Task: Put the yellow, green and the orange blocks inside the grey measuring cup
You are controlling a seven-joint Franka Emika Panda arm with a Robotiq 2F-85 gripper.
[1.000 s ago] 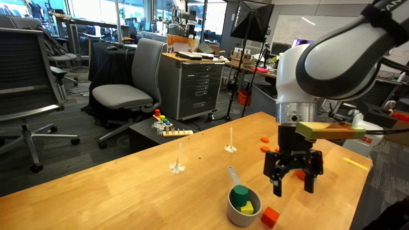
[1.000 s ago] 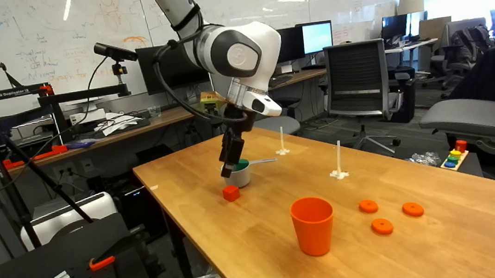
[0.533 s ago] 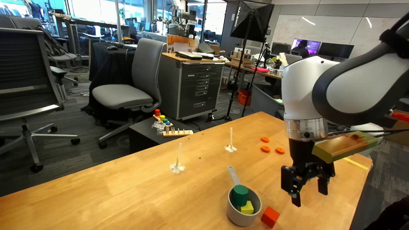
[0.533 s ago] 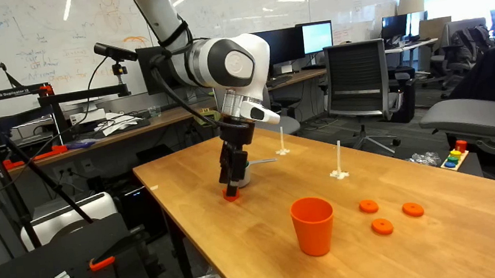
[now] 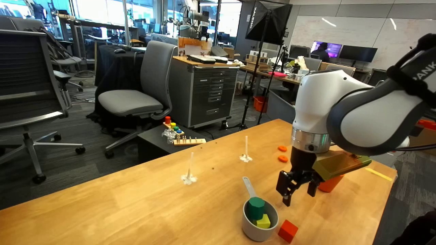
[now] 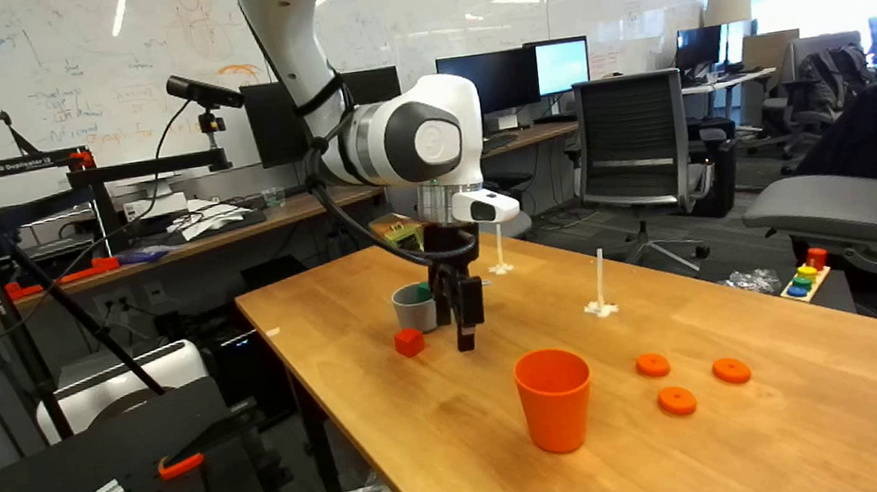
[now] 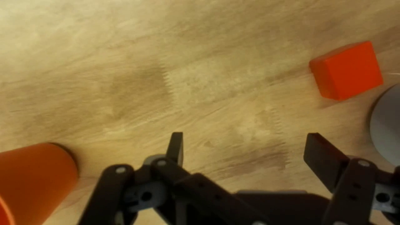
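Note:
The grey measuring cup (image 5: 255, 234) stands on the table with its pale handle (image 5: 249, 187) sticking out. Inside it sit the green block (image 5: 256, 208) and the yellow block (image 5: 263, 222). The orange block (image 5: 288, 231) lies on the wood just beside the cup, also plain as a red-orange cube (image 6: 409, 342). In the wrist view, the orange block (image 7: 356, 73) is at upper right and a slice of the cup (image 7: 387, 125) shows at the right edge. My gripper (image 7: 243, 137) hangs above bare wood between the orange block and the tapered cup, open, nothing between its fingers.
An orange tapered cup (image 6: 557, 414) stands near the gripper, at the lower left of the wrist view (image 7: 34, 178). Three orange discs (image 6: 677, 400) lie beyond it. Two thin white pegs (image 6: 601, 281) (image 6: 500, 247) rise from the table.
My gripper first came down and passed in front of the orange block, then shifted away from it toward the tapered cup, turning slightly. It stayed open. Blocks and measuring cup have not moved.

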